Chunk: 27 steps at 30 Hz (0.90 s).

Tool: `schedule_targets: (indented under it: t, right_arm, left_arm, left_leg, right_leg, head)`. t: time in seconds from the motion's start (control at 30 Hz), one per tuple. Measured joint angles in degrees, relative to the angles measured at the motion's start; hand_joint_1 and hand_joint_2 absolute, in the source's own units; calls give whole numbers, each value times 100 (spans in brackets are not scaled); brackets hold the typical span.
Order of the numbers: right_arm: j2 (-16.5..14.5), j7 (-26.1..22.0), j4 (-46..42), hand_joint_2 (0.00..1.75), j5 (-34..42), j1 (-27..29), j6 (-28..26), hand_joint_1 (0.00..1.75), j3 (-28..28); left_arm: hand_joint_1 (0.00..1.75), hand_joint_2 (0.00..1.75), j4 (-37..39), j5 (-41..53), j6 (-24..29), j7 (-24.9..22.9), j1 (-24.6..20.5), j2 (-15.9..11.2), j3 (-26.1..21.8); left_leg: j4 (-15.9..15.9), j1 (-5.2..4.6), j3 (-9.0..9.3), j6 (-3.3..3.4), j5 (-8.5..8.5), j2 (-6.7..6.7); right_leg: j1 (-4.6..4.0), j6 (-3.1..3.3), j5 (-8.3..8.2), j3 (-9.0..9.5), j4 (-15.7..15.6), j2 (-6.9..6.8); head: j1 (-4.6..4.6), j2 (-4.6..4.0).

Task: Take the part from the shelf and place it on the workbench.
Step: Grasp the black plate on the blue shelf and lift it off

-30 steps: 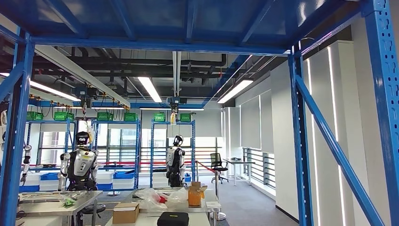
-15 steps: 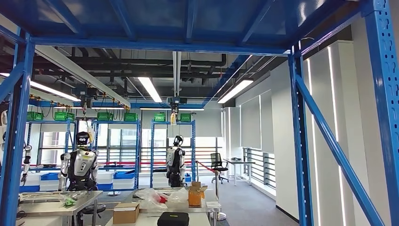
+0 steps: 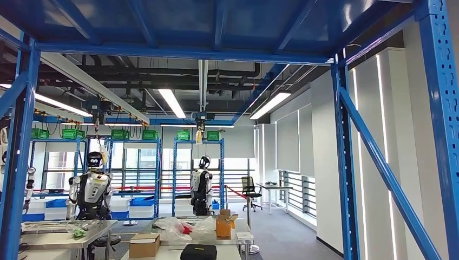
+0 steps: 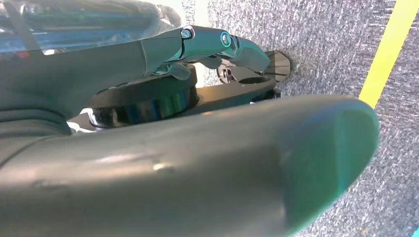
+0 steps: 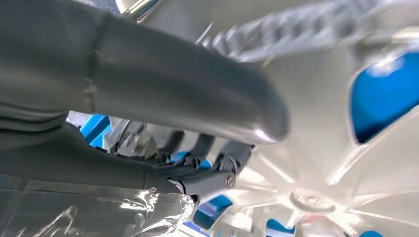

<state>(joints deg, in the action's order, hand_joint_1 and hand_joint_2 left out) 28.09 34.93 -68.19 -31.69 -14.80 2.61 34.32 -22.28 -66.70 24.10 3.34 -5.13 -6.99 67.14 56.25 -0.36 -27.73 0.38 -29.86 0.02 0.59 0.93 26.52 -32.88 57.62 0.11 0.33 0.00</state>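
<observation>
The blue shelf frame (image 3: 346, 162) is filling the head view, its beam crossing at 12 o'clock and an upright standing at 3 o'clock. The pale ribbed part (image 5: 316, 123) is lying blurred, just beyond the right hand (image 5: 123, 148). I cannot tell whether that hand is gripping it, so it should be closing firmly before lifting clear, while the left hand (image 4: 173, 148) is hanging unclenched and empty over the carpet (image 4: 321, 39).
</observation>
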Motion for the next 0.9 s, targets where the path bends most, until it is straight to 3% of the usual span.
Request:
schedule_targets:
  t: [0.1,0.27,0.9]
  right_arm:
    - [0,0,19,0,2,-41,-29,146,2]
    - [0,0,32,0,-51,-105,-57,175,17]
    - [0,0,32,0,-349,-297,63,175,291]
  left_arm:
    - [0,0,-16,-19,4,1,0,-2,0]
    - [0,0,-53,-34,8,10,2,-8,0]
    - [0,0,-62,-139,36,53,6,-9,0]
  left_leg:
    - [0,0,2,0,0,1]
    - [0,1,2,0,0,1]
    - [0,1,-4,1,0,1]
  right_leg:
    - [0,0,-1,0,0,5]
    - [-1,0,-1,0,0,5]
    - [0,-1,0,-3,0,1]
  head:
    - [-1,0]
    - [3,0]
    - [1,0]
